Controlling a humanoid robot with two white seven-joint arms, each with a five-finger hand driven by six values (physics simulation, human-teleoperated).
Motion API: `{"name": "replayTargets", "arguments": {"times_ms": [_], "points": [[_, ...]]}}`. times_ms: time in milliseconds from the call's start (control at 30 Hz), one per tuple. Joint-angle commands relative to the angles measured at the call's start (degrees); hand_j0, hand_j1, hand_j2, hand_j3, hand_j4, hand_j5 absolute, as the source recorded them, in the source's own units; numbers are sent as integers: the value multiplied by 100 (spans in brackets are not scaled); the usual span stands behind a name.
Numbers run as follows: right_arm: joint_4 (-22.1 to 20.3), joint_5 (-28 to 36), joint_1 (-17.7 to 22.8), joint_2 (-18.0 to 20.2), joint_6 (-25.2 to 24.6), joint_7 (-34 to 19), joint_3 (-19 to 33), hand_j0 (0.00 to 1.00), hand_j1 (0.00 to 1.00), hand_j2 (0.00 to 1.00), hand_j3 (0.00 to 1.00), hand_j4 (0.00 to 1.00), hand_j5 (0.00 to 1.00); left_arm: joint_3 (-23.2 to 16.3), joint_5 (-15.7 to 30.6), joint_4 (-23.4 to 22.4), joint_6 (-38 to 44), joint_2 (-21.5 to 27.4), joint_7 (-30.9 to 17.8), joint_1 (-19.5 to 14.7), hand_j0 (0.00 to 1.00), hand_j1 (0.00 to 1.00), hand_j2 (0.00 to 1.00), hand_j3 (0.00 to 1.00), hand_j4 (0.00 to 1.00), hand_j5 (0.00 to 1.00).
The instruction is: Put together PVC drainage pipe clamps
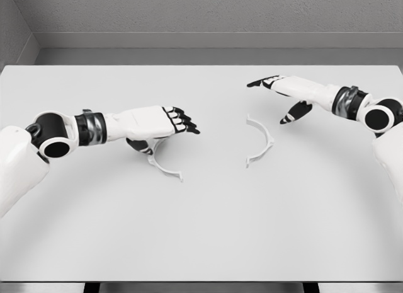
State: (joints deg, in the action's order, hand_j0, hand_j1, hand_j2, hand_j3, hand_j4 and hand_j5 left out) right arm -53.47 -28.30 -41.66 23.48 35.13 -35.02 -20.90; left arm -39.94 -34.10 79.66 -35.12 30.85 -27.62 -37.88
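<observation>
Two white half-ring clamp pieces lie flat on the white table [201, 230]. The left clamp half [165, 169] sits just under my left hand [173, 126], whose fingers stretch out over it and whose thumb curls down beside its upper end; part of the arc is hidden by the hand. The right clamp half [263, 142] curves open toward the left, in the middle of the table. My right hand [283, 97] hovers above and to the right of it, fingers spread, thumb pointing down, holding nothing.
Beyond the table's far edge is a grey wall [201, 16] at the back. The table's front edge [201, 281] runs along the bottom of the view.
</observation>
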Motion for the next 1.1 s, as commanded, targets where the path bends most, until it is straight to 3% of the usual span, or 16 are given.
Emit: {"name": "replayTargets", "arguments": {"times_ms": [0, 267, 733, 1067], "points": [[258, -105, -17, -115, -13, 2, 16, 100, 100, 100, 100, 100, 100, 4, 26, -3, 12, -35, 2, 0, 100, 100, 100, 100, 100, 100], [364, -291, -26, -291, -13, 2, -37, 100, 100, 100, 100, 100, 100, 197, 26, 14, 12, 422, 11, -88, 100, 100, 100, 100, 100, 100], [337, -291, -62, -344, -13, 2, -177, 100, 100, 100, 100, 100, 100, -216, -18, 41, 12, 326, 11, -44, 100, 100, 100, 100, 100, 100], [293, -282, -70, -415, -13, 2, -415, 100, 100, 100, 100, 100, 100, -295, -18, 32, 12, 229, 11, -53, 100, 100, 100, 100, 100, 100]]}}
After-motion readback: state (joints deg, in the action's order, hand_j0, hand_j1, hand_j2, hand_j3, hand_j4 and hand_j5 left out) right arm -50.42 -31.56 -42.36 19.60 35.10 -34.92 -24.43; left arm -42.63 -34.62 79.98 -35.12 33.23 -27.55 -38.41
